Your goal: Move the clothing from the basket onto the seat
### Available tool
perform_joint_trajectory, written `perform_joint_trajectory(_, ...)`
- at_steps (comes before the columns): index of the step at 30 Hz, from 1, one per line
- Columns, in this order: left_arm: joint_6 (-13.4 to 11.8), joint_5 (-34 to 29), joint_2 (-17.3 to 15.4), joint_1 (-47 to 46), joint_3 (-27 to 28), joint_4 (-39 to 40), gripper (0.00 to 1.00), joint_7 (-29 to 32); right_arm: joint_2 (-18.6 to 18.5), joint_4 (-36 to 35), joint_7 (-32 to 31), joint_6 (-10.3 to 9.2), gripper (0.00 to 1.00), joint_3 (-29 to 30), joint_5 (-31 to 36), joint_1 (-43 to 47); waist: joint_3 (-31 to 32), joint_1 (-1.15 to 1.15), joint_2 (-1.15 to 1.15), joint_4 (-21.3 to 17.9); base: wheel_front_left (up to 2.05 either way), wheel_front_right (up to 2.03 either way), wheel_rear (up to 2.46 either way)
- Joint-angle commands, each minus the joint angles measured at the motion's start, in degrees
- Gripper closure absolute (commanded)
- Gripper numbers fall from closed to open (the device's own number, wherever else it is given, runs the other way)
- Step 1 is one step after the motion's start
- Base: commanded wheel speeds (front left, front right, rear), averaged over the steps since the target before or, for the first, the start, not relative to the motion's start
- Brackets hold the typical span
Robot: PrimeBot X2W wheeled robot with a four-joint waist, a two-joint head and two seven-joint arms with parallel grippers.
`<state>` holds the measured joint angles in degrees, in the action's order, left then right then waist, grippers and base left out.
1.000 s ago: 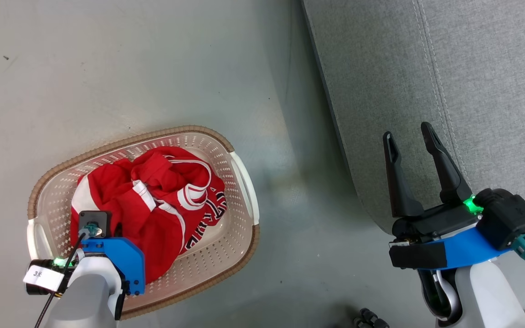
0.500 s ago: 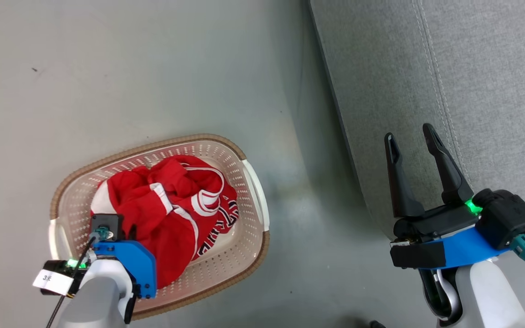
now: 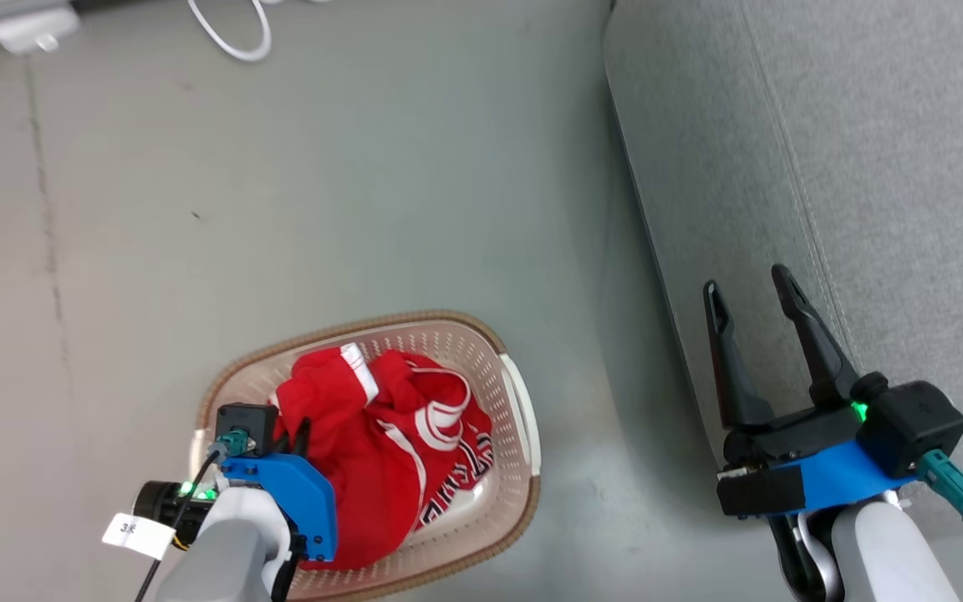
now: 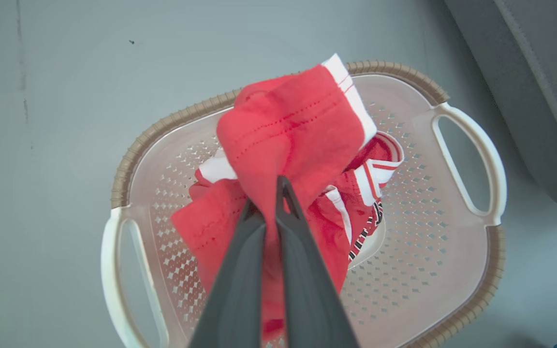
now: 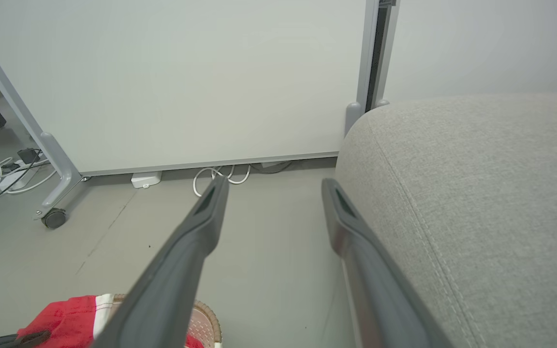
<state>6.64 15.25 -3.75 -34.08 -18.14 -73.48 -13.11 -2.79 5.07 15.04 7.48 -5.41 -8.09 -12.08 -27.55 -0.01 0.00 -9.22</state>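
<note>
**Red clothing pinched over the basket, seat alongside**

The clothing (image 3: 381,468), red with white trim, lies heaped in the basket (image 3: 525,435) at the lower middle of the head view. The left gripper (image 3: 299,433) has its fingers drawn narrow around a fold of it. In the left wrist view that fold (image 4: 288,130) stands up above the rest of the heap, clamped in the gripper (image 4: 266,193) over the perforated basket (image 4: 472,145).

Black-and-white lettering runs along one garment, too crumpled to read. A white tag (image 3: 132,528) on the left wrist begins with "3".

The basket sits on a smooth grey floor (image 3: 323,209), near the light grey seat (image 3: 866,167) filling the right side. The right gripper (image 3: 745,280) hangs spread wide and empty over the seat's rounded edge.

A white cable (image 3: 231,33) loops at the top edge. The right wrist view, between its parted fingers (image 5: 273,183), adds a white panel (image 5: 186,72) on a frame with a caster (image 5: 53,218).
</note>
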Motion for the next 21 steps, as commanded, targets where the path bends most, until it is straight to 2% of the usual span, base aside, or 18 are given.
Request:
perform_joint_trajectory(1, 0.44, 0.54, 0.3, 1.12, -0.63, 0.33, 1.0, -0.5, -0.18, 0.5, 0.21, 0.03, 0.0, 0.04, 0.25, 1.15, 4.79, 0.01, 0.0, 2.71, 0.0, 0.0, 0.0)
perform_joint_trajectory(7, 0.98, 2.92, 0.83, 2.68, -3.54, 1.72, 1.0, -0.7, -0.18, 1.75, 0.21, 0.03, 0.0, 0.5, -0.04, 3.02, 11.03, 0.01, 0.0, 4.71, 0.0, 0.0, 0.0)
perform_joint_trajectory(13, 0.8, 9.88, 0.88, 5.19, -11.21, 9.9, 1.0, 0.55, -0.18, 3.09, 0.21, 0.03, 0.0, 1.09, 0.22, 5.76, 16.36, 0.01, 0.0, 6.41, 0.0, 0.0, 0.0)
perform_joint_trajectory(21, 0.8, 15.1, 0.83, 5.38, -17.72, 15.84, 1.0, 1.31, -0.17, 3.97, 0.21, 0.03, 0.0, 2.26, 0.05, 8.48, 20.86, 0.01, 0.0, 8.34, 0.0, 0.0, 0.0)
